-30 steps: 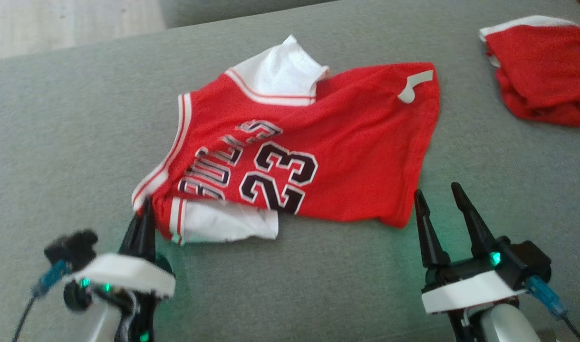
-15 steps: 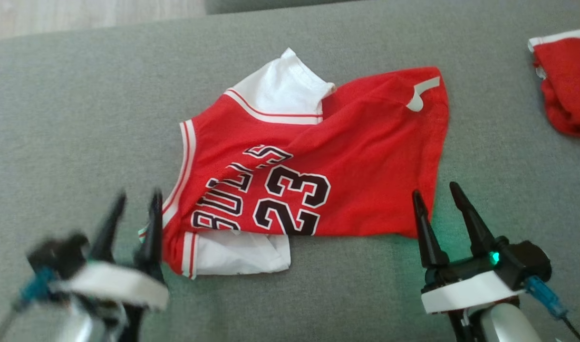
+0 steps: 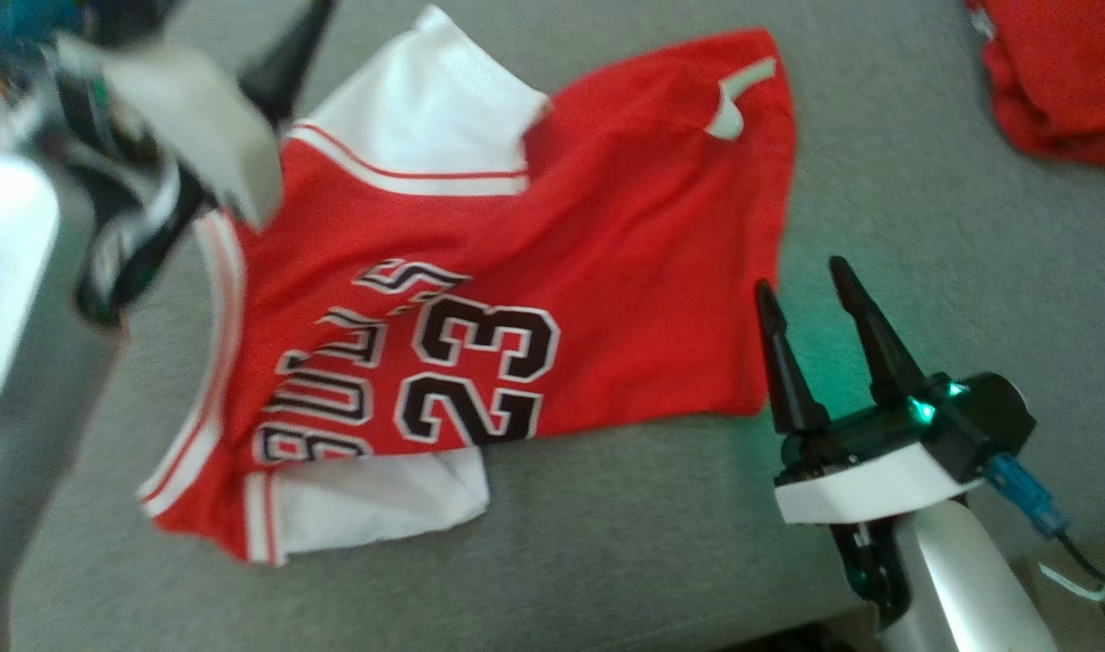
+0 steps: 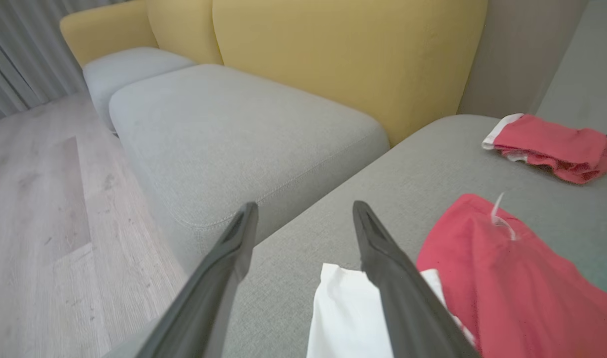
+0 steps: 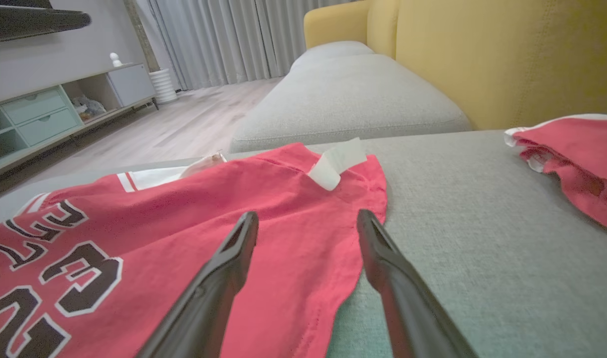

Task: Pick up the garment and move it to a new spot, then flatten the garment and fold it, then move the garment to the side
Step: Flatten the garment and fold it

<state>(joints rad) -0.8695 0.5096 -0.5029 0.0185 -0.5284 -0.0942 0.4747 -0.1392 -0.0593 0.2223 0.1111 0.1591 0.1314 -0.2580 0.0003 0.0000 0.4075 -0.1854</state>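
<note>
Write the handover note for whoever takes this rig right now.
Left pincer: open, empty, over the jersey's far white sleeve.
Right pincer: open, empty, at the jersey's hem edge.
Jersey: number side up on the grey cushion, spread but wrinkled, near sleeve partly tucked under. A second red garment lies at the far right.
Done: jersey laid out.
Left: flatten, fold, move aside.

The left gripper [image 4: 304, 211] was pinched shut at the near left corner of the jersey [image 3: 552, 235] a second ago. Its jaws now stand apart, and it has swung to the far left, above the white sleeve [image 3: 426, 118]. The head camera has shifted too.
</note>
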